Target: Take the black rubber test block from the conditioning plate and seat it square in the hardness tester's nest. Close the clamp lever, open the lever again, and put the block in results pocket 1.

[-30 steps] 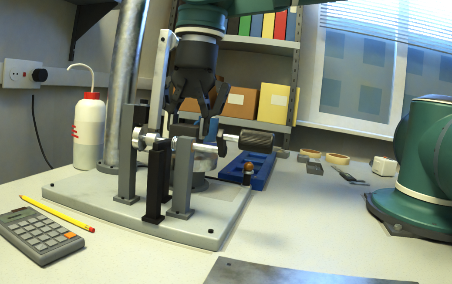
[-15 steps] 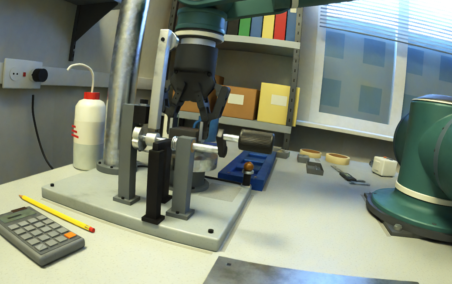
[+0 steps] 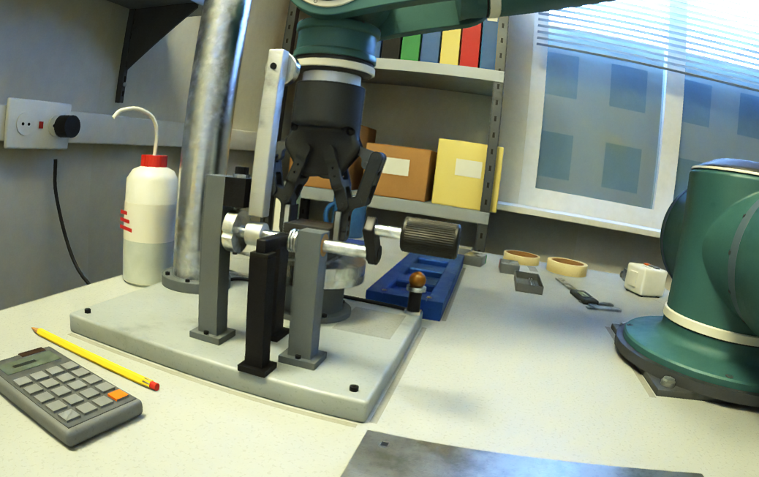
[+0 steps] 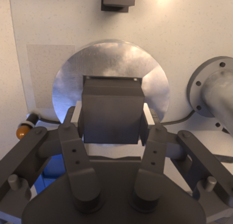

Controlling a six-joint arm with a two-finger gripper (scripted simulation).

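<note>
The black rubber test block (image 4: pixel 112 113) hangs over the tester's round steel anvil (image 4: pixel 111 80), directly above the square nest recess (image 4: pixel 112 78) whose far rim shows behind it. From the side camera the block (image 3: pixel 305 224) is mostly hidden behind the grey posts and the horizontal clamp bar with its knurled knob (image 3: pixel 430 237). The small lever with a brown ball knob (image 3: pixel 417 281) stands at the base plate's right edge, in front of the blue results tray (image 3: pixel 418 277). My gripper (image 4: pixel 112 120) points straight down over the nest, closed on the block and holding it.
Behind the tester stand its steel column (image 3: pixel 207 142), a white wash bottle (image 3: pixel 148 219) and a shelf with boxes. A calculator (image 3: pixel 62 394) and pencil (image 3: pixel 95 358) lie front left. The conditioning plate (image 3: pixel 489 460) lies at the front edge; my green base (image 3: pixel 738 285) fills the right.
</note>
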